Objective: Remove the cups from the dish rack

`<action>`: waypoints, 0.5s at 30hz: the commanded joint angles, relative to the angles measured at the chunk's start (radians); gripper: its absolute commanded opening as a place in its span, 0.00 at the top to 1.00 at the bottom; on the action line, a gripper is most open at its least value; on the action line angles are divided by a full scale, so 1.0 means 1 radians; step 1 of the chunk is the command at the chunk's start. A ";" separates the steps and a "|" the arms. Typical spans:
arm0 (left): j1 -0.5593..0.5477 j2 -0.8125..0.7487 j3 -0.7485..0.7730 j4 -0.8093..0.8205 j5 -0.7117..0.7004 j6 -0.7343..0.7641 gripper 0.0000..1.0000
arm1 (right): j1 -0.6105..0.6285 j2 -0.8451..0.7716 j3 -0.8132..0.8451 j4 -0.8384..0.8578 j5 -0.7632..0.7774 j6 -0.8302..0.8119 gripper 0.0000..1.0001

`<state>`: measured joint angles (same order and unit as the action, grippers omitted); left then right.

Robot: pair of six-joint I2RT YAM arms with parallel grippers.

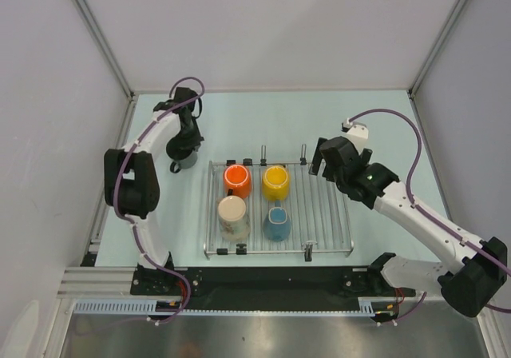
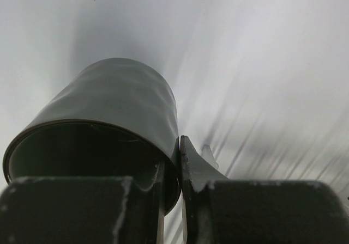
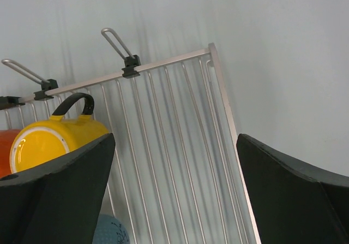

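- Cups: four of them are on the dish rack (image 1: 327, 214) in the middle of the tabletop (image 1: 383, 126). The orange cup (image 1: 237, 180) and the yellow cup (image 1: 275, 182) are in the far row. The cream cup (image 1: 233, 217) and the blue cup (image 1: 277, 224) are in the near row.
- The fifth one, the dark cup (image 2: 120, 102), is already off the rack, just beside its far left corner, under the left hand (image 2: 179, 146).
- The left hand is pressed together on the wall of the dark cup, with one finger inside the mouth and the other outside. The mouth looks toward the wrist camera. I cannot tell if the bottom touches the tabletop, because the background there is blurred.
- The right hand (image 3: 175, 146) is spread wide and holds nothing. It hovers over the far right corner of the rack, above bare bars.
- From the right hand, the yellow cup lies to the left, with only bare bars between them. Its closed bottom is turned toward this hand and its handle points to the far edge of the rack. The blue cup is more toward the arm bases.
- The right hand is nearer to the yellow and blue cups. The orange and cream cups are on the left side, nearer to the left hand.
- My judgement: the left hand must first put down and release the dark cup. The right hand is well placed to go sideways to the yellow cup and take it.
- No brand, label or writing can be read on any cup or on the rack.
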<state>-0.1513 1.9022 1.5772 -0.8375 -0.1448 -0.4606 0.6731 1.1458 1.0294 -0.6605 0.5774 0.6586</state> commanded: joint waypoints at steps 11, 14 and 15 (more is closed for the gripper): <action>-0.001 0.064 -0.014 0.072 0.008 0.027 0.99 | 0.006 -0.003 -0.003 0.039 -0.060 -0.019 0.00; -0.001 0.060 -0.017 0.064 0.007 0.019 0.86 | 0.006 -0.004 -0.002 0.038 -0.065 -0.017 0.00; -0.002 0.057 -0.019 0.064 0.008 0.017 0.79 | 0.006 -0.001 -0.002 0.038 -0.068 -0.016 0.00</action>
<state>-0.1513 1.9713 1.5501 -0.7940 -0.1276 -0.4515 0.6735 1.1591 1.0275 -0.6411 0.5133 0.6426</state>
